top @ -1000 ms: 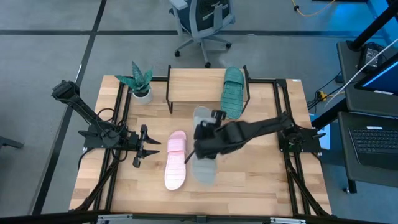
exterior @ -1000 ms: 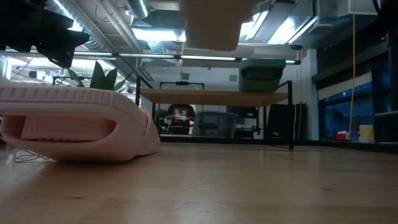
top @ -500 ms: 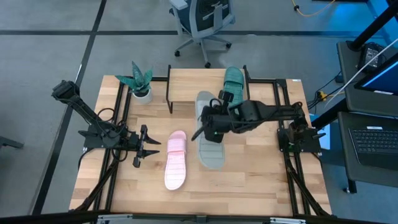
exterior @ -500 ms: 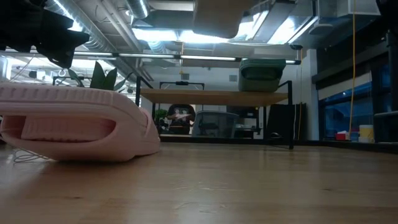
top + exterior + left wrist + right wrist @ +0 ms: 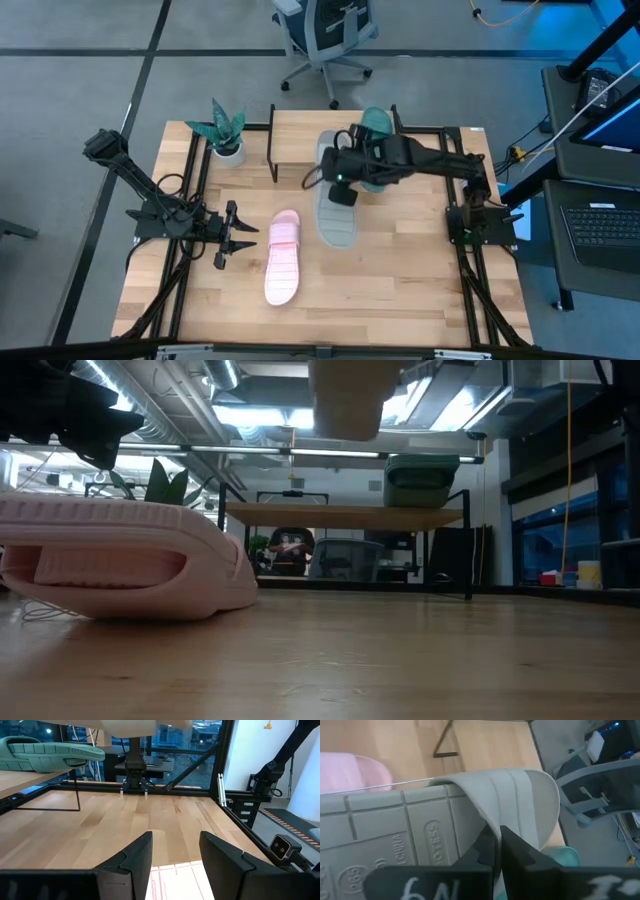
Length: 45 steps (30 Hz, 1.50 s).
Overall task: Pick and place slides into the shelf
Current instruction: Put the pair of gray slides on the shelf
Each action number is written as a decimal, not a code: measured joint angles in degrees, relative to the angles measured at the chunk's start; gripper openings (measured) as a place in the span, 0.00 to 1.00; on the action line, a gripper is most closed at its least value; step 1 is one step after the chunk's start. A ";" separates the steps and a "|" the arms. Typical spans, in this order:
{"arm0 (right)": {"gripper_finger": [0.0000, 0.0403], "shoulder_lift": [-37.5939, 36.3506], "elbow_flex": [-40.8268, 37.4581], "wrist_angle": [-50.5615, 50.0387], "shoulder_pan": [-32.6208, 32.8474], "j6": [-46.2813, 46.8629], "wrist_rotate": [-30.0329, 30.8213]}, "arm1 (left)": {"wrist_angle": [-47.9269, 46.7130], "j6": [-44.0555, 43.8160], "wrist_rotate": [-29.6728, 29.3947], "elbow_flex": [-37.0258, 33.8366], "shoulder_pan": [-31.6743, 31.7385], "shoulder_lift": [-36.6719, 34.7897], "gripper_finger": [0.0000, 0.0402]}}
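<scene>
The light grey slide [image 5: 336,210] hangs in the air in my right gripper [image 5: 340,188], its far end over the shelf's [image 5: 300,135] front edge; the low view shows the grey slide [image 5: 345,395] high above the table. The teal slide [image 5: 377,122] lies on the shelf's right part, half hidden by my right arm. Sole down on the table rests the pale pink slide [image 5: 283,257]. My left gripper [image 5: 225,236] waits open just left of it, touching nothing, and shows as the open left gripper [image 5: 175,850] in its own view. My right gripper [image 5: 498,847] is shut on the grey slide, pinching the edge of its wide strap [image 5: 487,822] near the middle of its arch. The fingers [image 5: 517,855] come from the table's right side, across the slide. The slide is lifted clear and roughly level, its ribbed sole [image 5: 395,835] toward the wrist camera.
A small potted plant [image 5: 227,132] stands at the far left, beside the shelf. The shelf's thin black legs [image 5: 77,790] and the black frame rails [image 5: 445,180] border the work area. The shelf top left of the teal slide shows bare wood. An office chair [image 5: 325,35] stands beyond the table.
My right gripper has carried the grey slide from beside the pink slide toward the table's far edge and the shelf, still shut on it and still clear of the table. The slide still lies lengthwise near to far. The pink and teal slides have stayed put.
</scene>
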 joint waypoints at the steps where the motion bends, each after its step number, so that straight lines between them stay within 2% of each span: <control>1: 0.03 0.00 0.00 0.25 -0.79 -0.88 -0.64 | 0.00 0.00 0.00 0.00 0.02 0.00 0.39; 5: 0.03 0.00 0.00 2.34 -4.04 -4.10 -4.14 | 0.00 0.02 -0.01 0.00 0.02 0.00 0.39; 23: 0.03 0.00 0.00 7.71 -17.13 -12.75 -12.45 | -1.07 0.15 -0.02 0.00 0.02 0.00 0.39; 35: 0.03 0.00 -0.02 9.74 -22.43 -15.72 -15.80 | -1.07 0.15 -0.02 0.00 0.02 0.00 0.39; 45: 0.03 0.00 -0.02 10.82 -24.44 -17.66 -16.45 | -1.07 0.15 -0.04 0.00 0.02 0.00 0.39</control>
